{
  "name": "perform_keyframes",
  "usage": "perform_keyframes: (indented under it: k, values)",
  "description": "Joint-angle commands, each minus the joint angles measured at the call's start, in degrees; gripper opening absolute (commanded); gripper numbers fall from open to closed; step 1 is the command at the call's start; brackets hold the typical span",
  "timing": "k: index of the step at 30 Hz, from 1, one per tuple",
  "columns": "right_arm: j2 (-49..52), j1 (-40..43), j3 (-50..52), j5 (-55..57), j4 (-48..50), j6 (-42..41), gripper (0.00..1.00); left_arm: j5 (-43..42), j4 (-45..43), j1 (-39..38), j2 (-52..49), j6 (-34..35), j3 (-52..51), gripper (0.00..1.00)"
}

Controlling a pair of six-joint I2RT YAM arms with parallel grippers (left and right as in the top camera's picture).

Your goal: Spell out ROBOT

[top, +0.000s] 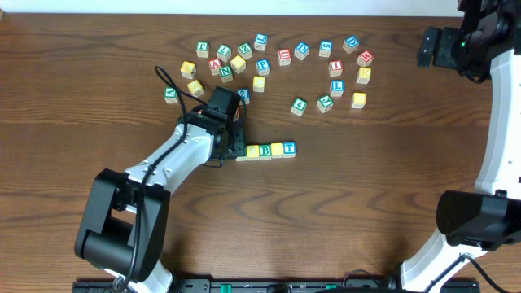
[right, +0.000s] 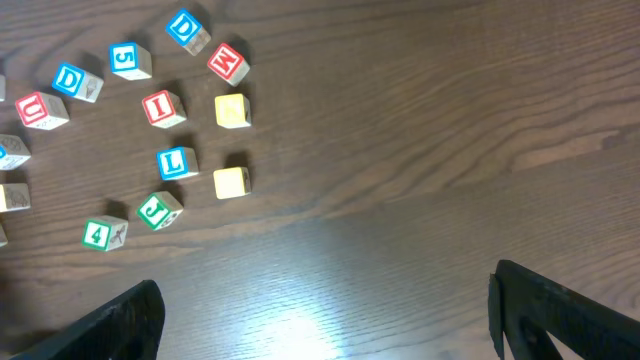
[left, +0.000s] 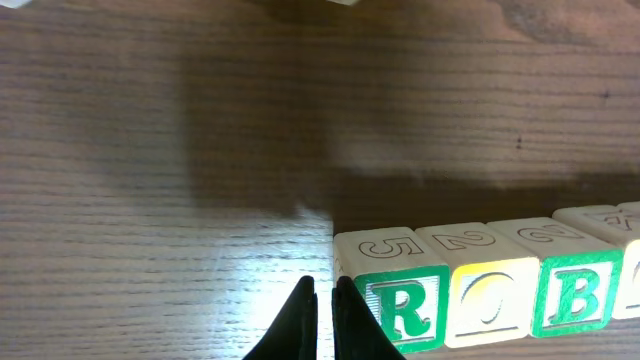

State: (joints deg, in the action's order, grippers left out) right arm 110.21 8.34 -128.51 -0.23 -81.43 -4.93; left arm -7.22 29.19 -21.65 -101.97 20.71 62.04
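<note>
Closed on nothing, left gripper (left: 322, 296) sits beside R block (left: 400, 306), then O block (left: 492, 300), B block (left: 572, 292); right gripper (right: 322, 280) spread wide.

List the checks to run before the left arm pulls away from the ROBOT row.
1. R block, O block and B block stand in order: ok.
2. Fourth block shows O: cannot tell; it is yellow, the letter unreadable from overhead.
3. T block ends the row: ok.
4. Left gripper is shut with nothing between its fingers: ok.
5. Left gripper is clear of the R block: cannot tell; one fingertip overlaps its corner.
6. Right gripper is open and away from the row: ok.
</note>
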Motion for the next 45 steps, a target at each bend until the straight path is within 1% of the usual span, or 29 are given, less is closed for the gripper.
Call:
perform_keyframes:
  k: [1,7,14,37,41,45]
  values:
    - [0.0,0.2,0.1,0.1,-0.1,0.7,0.99,-0.1,-0.2,0.0,-1.0,-0.7,-0.3,0.08]
    - [0.0,0.2,0.1,0.0,-0.1,0.7,0.99,-0.1,-1.2,-0.4,-1.0,-0.8,-0.3,0.08]
    - [0.0,0.2,0.1,0.0,-0.1,0.7,0.99,0.6,-2.4,-3.0,-1.0,-0.8,-0.3,0.08]
    - [0.0,0.2,0.1,0.0,-0.1,0.7,0.99,0.8,-3.8,-4.5,-1.8,-2.1,-0.3,0.08]
    - [0.0,0.2,0.1,0.0,-0.1,0.7,0.99,0.8,-3.8,-4.5,-1.8,-2.7,-0.3,0.08]
    - [0.0,0.2,0.1,0.0,-0.1,0.7,0.99,0.8,-1.3,-3.8,-0.2,-4.2,2.1,0.08]
